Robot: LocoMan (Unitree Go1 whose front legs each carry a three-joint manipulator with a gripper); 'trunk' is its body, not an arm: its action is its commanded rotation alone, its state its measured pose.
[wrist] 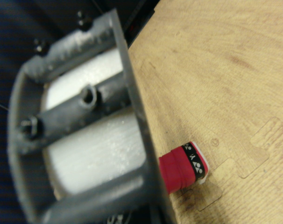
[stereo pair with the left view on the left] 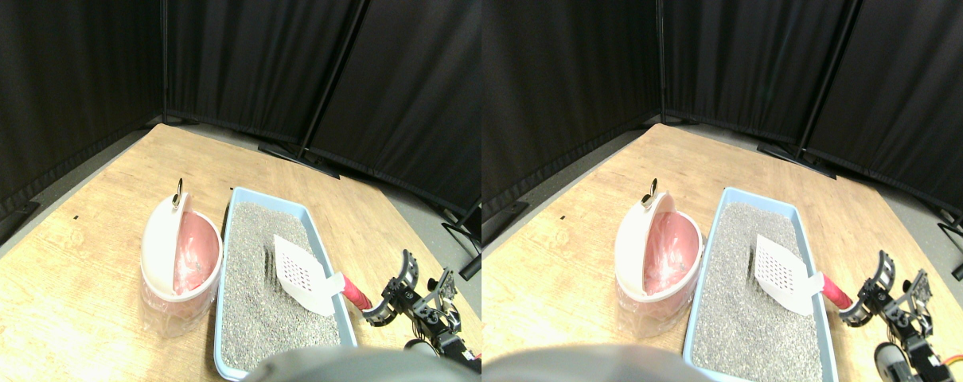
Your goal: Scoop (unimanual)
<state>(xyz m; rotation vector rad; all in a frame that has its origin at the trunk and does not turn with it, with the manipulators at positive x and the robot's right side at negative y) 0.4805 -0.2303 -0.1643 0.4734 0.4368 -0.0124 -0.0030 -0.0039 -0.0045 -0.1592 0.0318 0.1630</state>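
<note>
While the right hand [stereo pair with the left view on the left: 402, 296] stands just beyond the red wrapped end of the scoop's handle [stereo pair with the left view on the left: 356, 295], its two dark curved jaws are spread wide and hold nothing. The white slotted scoop [stereo pair with the left view on the left: 300, 273] lies to the hand's left, its blade resting on the grey litter and its handle sticking out over the near right rim of the light-blue litter tray [stereo pair with the left view on the left: 326, 247]. Farther left of the hand, touching the tray's left side, sits a white-rimmed bin with a pink liner [stereo pair with the left view on the left: 181, 259]. All of it rests on a wood-patterned floor mat [stereo pair with the left view on the left: 68, 270]. In the wrist view the jaw frame fills most of the picture, and the handle's red end [wrist: 184, 165] pokes out beside it.
</note>
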